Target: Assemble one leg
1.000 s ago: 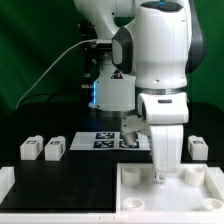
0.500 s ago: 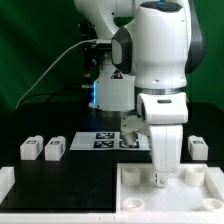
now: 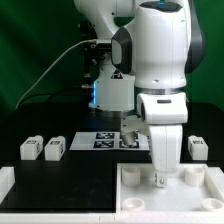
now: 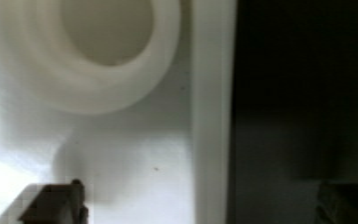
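- Gripper (image 3: pixel 160 179) is reaching down astride the tray piece's wall, jaws spread wide and gripping nothing, probably gauging a round socket (image 4: pixel 105 40).
- Leg (image 3: pixel 53 148) is lying on its side on the table (image 3: pixel 75 185) at nine o'clock of the gripper in the exterior view, untouched, awaiting pickup.

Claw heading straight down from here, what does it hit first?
Most likely the floor of the large white tray-shaped plastic piece. The claw points down with one finger inside it, and the wrist view shows its white surface close below. Exact gap unclear.
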Tool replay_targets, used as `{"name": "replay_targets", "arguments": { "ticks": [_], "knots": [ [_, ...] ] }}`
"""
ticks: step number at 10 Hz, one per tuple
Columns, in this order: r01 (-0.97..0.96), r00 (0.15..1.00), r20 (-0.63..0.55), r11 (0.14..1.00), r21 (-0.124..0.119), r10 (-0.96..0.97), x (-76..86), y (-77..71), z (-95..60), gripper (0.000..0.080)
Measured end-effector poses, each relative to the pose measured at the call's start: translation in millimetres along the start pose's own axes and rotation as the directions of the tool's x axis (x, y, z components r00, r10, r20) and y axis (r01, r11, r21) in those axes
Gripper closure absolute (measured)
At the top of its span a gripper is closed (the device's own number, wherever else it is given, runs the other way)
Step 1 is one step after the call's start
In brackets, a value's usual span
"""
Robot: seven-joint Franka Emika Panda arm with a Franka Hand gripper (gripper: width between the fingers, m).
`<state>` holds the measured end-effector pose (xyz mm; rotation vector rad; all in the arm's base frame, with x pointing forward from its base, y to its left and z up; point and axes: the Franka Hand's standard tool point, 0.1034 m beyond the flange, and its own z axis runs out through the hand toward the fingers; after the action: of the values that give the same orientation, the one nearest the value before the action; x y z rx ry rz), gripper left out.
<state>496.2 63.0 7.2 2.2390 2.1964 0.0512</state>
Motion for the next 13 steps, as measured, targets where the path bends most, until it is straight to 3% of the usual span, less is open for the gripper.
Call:
{"name": "replay_targets", "arguments": {
  "ticks": [1,3,4,5,7,10,11,12,13],
  "knots": [
    [-0.001,1.0,0.0,1.0,-0.001,0.001,-0.4,0.3,-0.4,0.015],
    [-0.11,0.994,0.0,0.994,-0.025,0.11,1.4,1.1,-17.8,0.015],
    [-0.14,0.99,-0.003,0.99,-0.031,0.14,8.4,-4.5,-26.2,0.015],
    [-0.312,0.95,-0.019,0.95,-0.03,0.311,18.5,-7.8,-32.4,0.015],
    [-0.62,0.783,-0.056,0.784,-0.006,0.619,48.8,-13.9,-39.6,0.015],
    [-0.79,0.61,-0.058,0.612,0.023,0.79,49.2,-14.8,-38.0,0.015],
    [-0.858,0.51,-0.055,0.513,0.036,0.858,52.5,-16.5,-37.4,0.015],
    [-0.934,0.351,-0.044,0.353,0.055,0.935,66.7,-25.7,-34.1,0.015],
    [-0.966,0.245,-0.031,0.247,0.072,0.969,79.3,-33.9,-31.9,0.015]
  ]
}}
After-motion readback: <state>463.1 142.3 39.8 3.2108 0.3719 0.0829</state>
